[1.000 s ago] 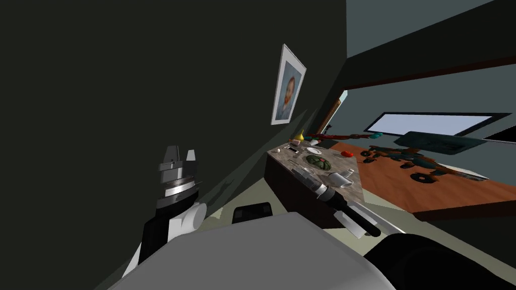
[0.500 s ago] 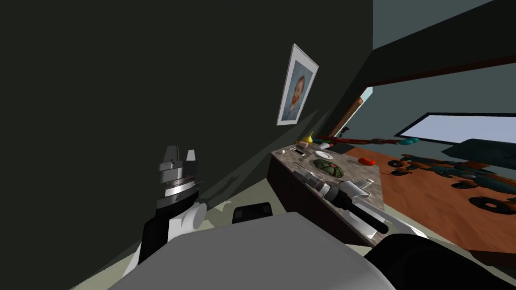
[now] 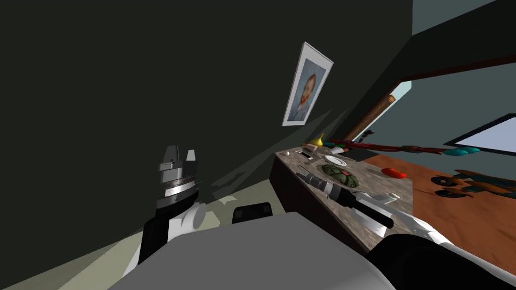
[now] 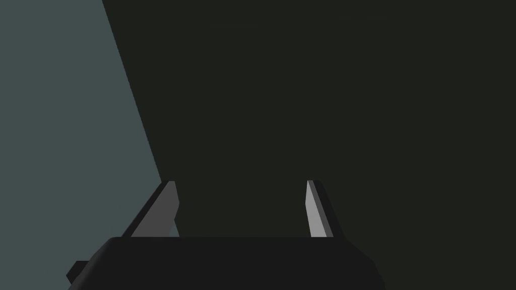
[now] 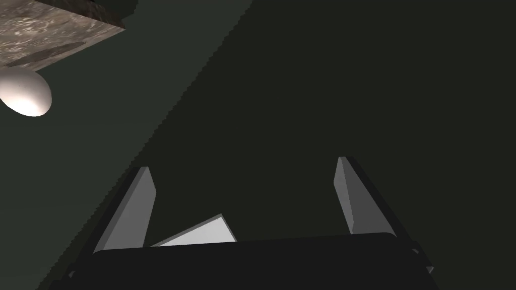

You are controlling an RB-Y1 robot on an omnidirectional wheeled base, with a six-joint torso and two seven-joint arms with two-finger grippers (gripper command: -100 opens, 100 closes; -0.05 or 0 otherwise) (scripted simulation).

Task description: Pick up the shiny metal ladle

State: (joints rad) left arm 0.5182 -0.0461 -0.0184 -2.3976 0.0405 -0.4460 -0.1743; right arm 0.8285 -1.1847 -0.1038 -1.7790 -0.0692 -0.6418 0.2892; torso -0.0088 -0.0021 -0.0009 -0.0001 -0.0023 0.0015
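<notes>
the right gripper (image 5: 243,166) reaches over the stone-topped counter (image 3: 375,182), fingers spread and empty, aimed past the white egg (image 5: 25,93) at the corner; the left gripper (image 4: 241,182) is raised, also spread and empty. a blind reach from here could sweep the green domed thing (image 3: 340,174) or the plate (image 3: 334,160), or roll the egg off the edge. the ladle should lie among the small things on that counter, but it is too small to pick out, so i cannot tell which way its handle or long axis runs.

Mottled grey-brown counter (image 3: 370,176), white egg (image 5: 25,98)
</notes>
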